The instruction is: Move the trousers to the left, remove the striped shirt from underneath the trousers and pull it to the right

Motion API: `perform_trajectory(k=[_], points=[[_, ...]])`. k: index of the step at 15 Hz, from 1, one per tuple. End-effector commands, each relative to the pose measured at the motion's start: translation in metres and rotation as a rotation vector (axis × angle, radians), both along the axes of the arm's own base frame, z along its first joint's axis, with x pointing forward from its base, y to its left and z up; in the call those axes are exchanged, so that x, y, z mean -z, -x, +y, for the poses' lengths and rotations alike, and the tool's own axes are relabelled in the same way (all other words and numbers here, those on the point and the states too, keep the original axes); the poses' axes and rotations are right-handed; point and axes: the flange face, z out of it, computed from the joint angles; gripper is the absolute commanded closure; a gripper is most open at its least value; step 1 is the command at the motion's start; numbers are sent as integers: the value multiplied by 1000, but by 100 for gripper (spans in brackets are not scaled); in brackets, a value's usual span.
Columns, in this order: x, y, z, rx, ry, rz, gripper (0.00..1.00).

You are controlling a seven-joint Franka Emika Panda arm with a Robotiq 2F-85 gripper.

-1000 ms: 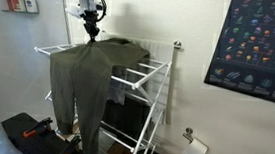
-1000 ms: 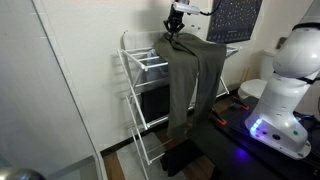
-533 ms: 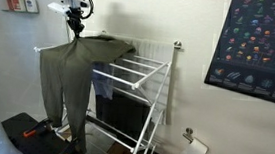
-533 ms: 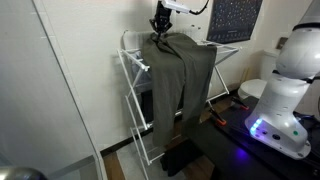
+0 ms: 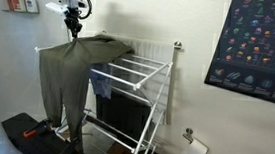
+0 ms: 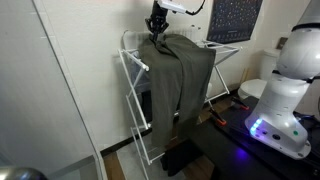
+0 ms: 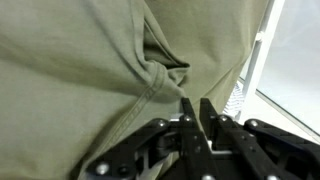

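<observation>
My fingers [image 7: 188,112] stand almost together with only a slit between them, and I cannot tell whether they pinch any cloth. A bunched fold of the trousers [image 7: 120,60] sits just off their tips at 11 o'clock. In an exterior view the trouser legs hang long toward 6 o'clock over the end of the drying rack [image 5: 143,72], and a pale scrap, likely the striped shirt [image 5: 100,86], lies at my 5 o'clock under the rails.

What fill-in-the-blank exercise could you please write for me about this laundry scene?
The trousers are draped over a white drying ____.
The gripper is ____ the trousers, not below them.
The poster hangs on the ____.
Missing words: rack; above; wall.
</observation>
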Motion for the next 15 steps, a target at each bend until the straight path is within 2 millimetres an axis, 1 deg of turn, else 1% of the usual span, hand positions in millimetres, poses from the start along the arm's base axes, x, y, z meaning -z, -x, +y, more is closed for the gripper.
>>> perform_trajectory(k=[1,2,3,4,7,8,9,10,11,13,15], points=[[-28,-2,-28,30,-56,2,51],[-37,-2,-44,48,-76,2,44],[-45,-2,-58,62,-93,4,35],[-55,-2,-79,80,-114,7,29],[-80,1,-152,166,-138,16,7],[-84,1,-182,210,-131,11,0],[-89,2,-206,254,-132,16,0],[-89,2,-236,301,-132,24,0],[-89,4,-259,340,-127,30,0],[-77,4,-305,411,-114,77,0],[-62,6,-337,454,-104,141,0]])
